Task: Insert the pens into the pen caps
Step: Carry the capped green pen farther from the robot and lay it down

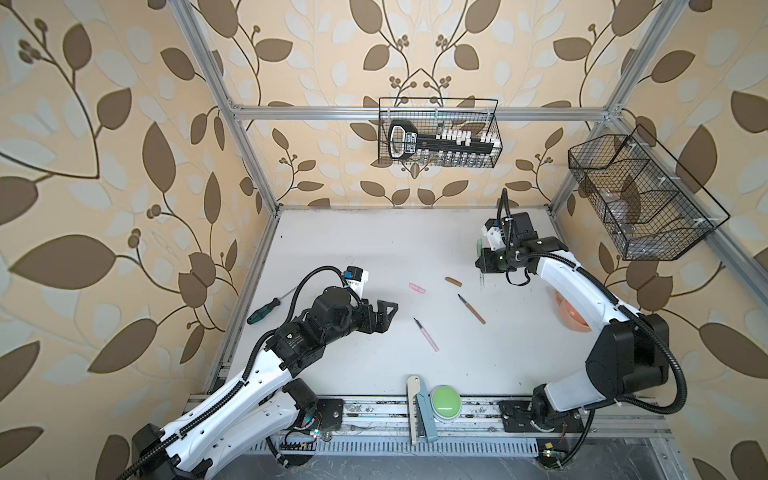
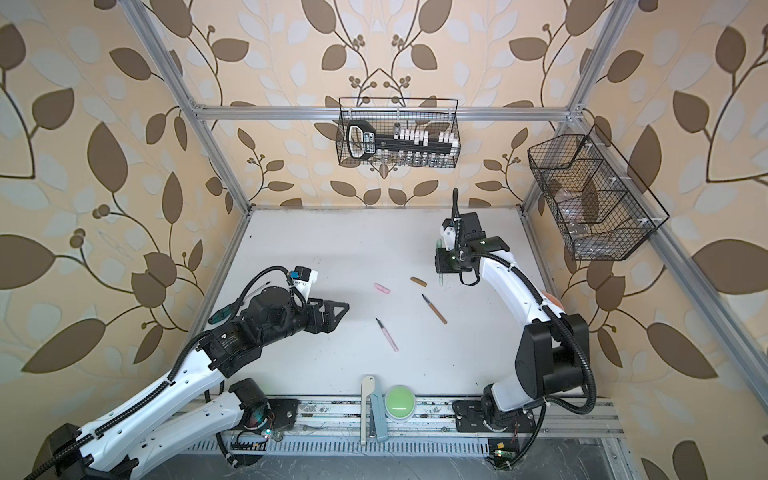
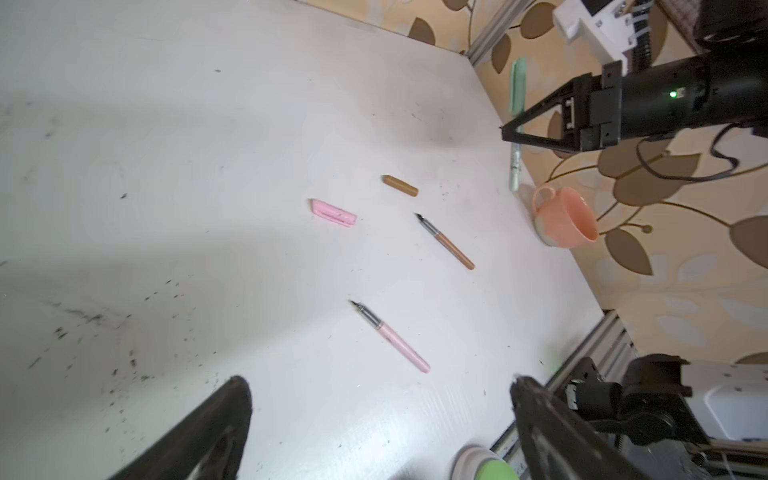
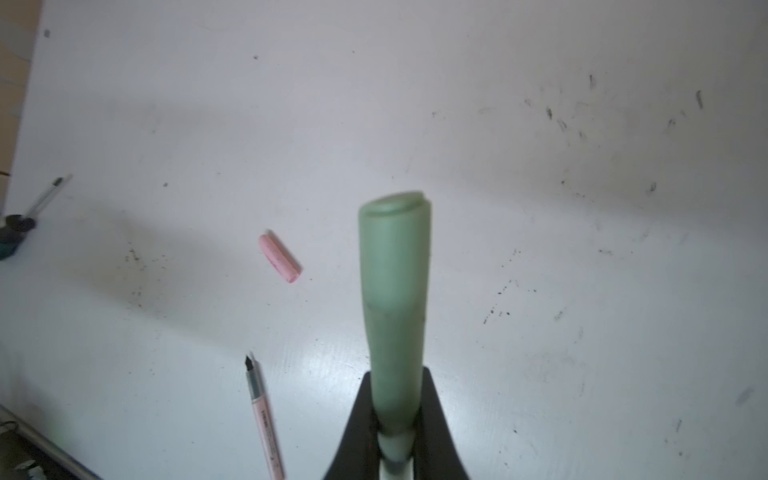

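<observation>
Starting at the left of the worktop point(image 1: 374, 249), a green-handled screwdriver point(image 1: 264, 311) lies apart from the task's things. Beside it the left fingers point(image 1: 385, 309) hover spread wide and empty, aimed toward the middle. Further right lie the pink cap point(image 1: 417, 287) and, nearer the front edge, the pink pen point(image 1: 426, 335) with its dark tip bare; the two are apart. Just right of them the brown cap point(image 1: 453, 281) and the brown pen point(image 1: 472, 309) are likewise separate. At the right, the right fingers point(image 4: 361, 399) are clamped on the green pen point(image 4: 395, 340), held roughly upright, with the green cap point(image 4: 395, 253) seated on its upper end. Whether its lower end touches the worktop I cannot tell.

By my reading one pen of three is capped. Pink and brown are left, and the green one is not yet set down.

The right wrist view shows the seam where cap meets barrel. Both top views give only a thin green sliver there. The left wrist view shows a peach cup point(image 3: 567, 222) whole, while in the top right view the right arm hides most of it. No view shows the screwdriver's full length.
</observation>
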Controlling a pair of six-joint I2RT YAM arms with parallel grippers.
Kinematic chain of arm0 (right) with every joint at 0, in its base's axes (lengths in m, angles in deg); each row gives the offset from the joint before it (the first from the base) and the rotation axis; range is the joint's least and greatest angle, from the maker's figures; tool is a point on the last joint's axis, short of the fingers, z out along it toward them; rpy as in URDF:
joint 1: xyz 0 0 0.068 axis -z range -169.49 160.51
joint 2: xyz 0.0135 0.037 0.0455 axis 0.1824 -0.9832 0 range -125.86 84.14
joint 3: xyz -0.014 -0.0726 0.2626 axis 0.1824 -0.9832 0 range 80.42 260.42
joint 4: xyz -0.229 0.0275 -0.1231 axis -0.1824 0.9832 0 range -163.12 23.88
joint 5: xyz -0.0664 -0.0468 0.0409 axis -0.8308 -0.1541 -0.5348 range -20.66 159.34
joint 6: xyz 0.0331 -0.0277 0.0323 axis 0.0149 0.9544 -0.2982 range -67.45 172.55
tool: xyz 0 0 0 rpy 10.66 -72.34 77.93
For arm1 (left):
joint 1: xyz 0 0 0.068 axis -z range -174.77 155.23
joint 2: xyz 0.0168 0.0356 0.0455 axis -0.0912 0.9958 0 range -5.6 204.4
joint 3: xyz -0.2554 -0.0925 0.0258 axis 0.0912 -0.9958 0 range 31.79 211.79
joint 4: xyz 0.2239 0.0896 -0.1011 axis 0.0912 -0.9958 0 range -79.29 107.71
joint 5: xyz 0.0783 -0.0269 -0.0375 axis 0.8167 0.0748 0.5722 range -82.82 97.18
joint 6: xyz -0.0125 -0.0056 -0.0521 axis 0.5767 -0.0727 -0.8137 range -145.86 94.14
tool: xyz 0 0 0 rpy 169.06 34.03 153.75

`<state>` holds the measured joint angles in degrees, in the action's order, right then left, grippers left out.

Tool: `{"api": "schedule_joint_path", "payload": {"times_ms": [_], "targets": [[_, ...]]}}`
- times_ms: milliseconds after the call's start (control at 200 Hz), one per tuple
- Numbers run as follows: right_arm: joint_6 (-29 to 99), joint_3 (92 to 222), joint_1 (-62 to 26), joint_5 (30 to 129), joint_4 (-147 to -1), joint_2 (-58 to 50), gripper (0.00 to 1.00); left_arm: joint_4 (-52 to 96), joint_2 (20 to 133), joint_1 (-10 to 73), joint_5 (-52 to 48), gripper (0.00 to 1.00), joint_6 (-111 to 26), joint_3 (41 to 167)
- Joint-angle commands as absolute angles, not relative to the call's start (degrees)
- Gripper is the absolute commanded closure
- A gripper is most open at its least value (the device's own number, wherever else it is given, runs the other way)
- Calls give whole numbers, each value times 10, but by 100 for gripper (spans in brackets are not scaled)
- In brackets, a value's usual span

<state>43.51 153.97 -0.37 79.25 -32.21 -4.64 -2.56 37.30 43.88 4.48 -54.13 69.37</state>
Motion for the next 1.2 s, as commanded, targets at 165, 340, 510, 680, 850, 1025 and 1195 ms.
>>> {"api": "schedule_joint_path", "payload": {"times_ms": [165,340,510,680,850,1025,1195], "targets": [[482,1602,23,662,-245,-121,100,-84,349,442,149,1,-548,709],[502,1628,36,628,-230,-192,100,-88,357,442,150,1,-542,717],[518,1672,66,614,-215,-253,100,-104,372,442,162,1,-538,731],[525,1705,84,616,-215,-309,100,-93,382,442,162,1,-530,738],[527,1720,93,630,-221,-348,100,-77,380,442,190,1,-530,733],[527,1734,94,628,-220,-365,99,-68,387,442,191,1,-532,735],[531,1752,95,615,-207,-384,81,-72,390,442,212,1,-539,730]]}}
